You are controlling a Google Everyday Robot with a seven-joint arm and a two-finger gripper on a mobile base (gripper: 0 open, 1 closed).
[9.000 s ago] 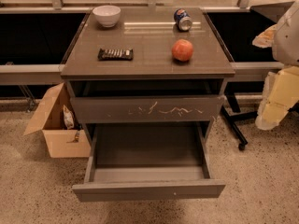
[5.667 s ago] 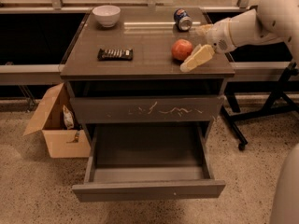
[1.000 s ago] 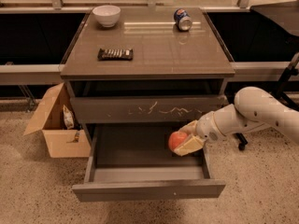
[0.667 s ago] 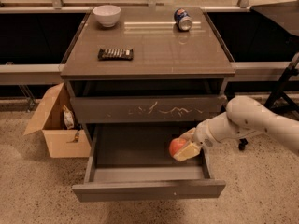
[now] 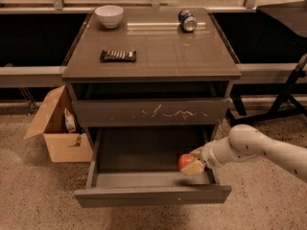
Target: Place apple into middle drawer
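The red-orange apple [image 5: 185, 160] is down inside the open middle drawer [image 5: 152, 194], near its front right corner. My gripper [image 5: 192, 166] reaches in over the drawer's right side and is shut on the apple, its pale fingers [image 5: 194, 167] wrapped around the apple's right and lower side. Whether the apple rests on the drawer floor I cannot tell. The white arm [image 5: 249, 145] comes in from the right.
The drawer with white scratch marks [image 5: 148, 111] is shut above the open one. On the cabinet top stand a white bowl [image 5: 109, 16], a blue soda can [image 5: 187, 19] and a dark snack bar [image 5: 118, 55]. A cardboard box [image 5: 60, 128] sits left on the floor; a black stand [image 5: 283, 97] is at the right.
My gripper has carried the apple lower and a little toward the drawer's front, deeper into the open drawer. The things on the cabinet top have not moved.
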